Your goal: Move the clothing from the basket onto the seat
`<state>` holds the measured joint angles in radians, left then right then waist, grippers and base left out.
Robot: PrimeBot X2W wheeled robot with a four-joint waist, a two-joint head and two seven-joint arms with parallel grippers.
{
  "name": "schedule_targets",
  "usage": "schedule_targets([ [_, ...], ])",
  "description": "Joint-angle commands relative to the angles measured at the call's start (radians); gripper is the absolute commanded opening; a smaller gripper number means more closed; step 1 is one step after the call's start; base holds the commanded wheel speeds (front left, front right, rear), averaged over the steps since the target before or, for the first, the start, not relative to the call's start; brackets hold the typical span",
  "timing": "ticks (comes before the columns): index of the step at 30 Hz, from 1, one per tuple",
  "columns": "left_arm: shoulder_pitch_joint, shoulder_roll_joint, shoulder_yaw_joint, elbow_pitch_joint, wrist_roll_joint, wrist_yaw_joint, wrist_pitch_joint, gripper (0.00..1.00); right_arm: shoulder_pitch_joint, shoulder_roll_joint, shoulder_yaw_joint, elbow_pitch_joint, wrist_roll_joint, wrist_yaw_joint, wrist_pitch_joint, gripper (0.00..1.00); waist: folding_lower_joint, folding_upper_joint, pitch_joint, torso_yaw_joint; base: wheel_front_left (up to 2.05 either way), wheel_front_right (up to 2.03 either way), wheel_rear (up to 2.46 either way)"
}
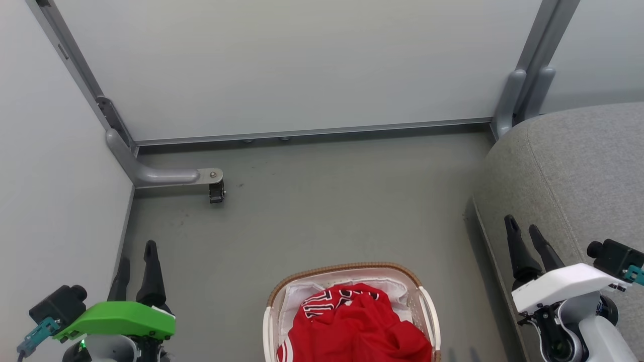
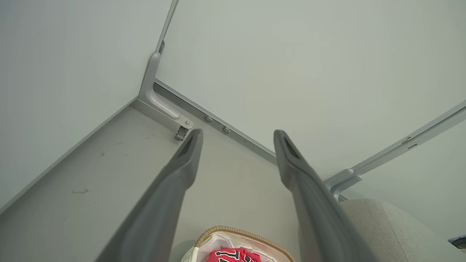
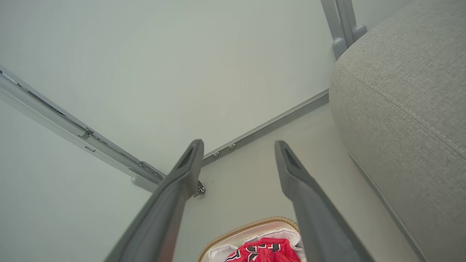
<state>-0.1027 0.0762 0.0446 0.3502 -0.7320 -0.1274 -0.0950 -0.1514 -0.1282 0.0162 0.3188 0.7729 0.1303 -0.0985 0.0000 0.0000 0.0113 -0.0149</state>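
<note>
A grey floor [image 1: 327, 201] is bounded by pale wall panels [image 1: 302, 65]. A metal bracket [image 1: 166, 176] with a small caster is seen at its far left corner. The basket [image 1: 347, 266] is placed away from the walls, near but apart from the seat [image 1: 578, 171] along the floor's right edge. The clothing [image 1: 352, 322] is heaped inside the basket; its black-and-white lettering is folded and cannot be read. The left gripper [image 1: 137, 254] and right gripper [image 1: 522, 224] are held either side of the basket, apart from it, fingers spread wide and empty.
</note>
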Motion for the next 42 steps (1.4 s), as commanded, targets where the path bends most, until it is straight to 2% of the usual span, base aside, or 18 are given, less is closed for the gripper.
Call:
schedule_targets([
  [1, -0.006, 0.006, 0.005, -0.007, 0.031, -0.002, -0.011, 1.0, -0.007, -0.008, 0.002, -0.004, -0.034, 0.001, -0.011, 1.0, 0.0, 0.0, 0.0, 0.0, 0.0, 0.0, 0.0],
  [22, -0.014, 0.007, -0.027, 0.008, 0.285, -0.003, -0.069, 1.0, -0.003, -0.008, 0.013, 0.0, -0.278, 0.001, -0.067, 1.0, 0.0, 0.0, 0.004, -0.003, 0.0, 0.0, 0.0],
  [42, -0.01, -0.011, -0.036, 0.038, 0.461, -0.004, -0.113, 1.0, 0.009, 0.015, 0.0, 0.012, -0.465, 0.001, -0.112, 1.0, 0.0, 0.0, -0.002, -0.004, 0.0, 0.0, 0.0],
])
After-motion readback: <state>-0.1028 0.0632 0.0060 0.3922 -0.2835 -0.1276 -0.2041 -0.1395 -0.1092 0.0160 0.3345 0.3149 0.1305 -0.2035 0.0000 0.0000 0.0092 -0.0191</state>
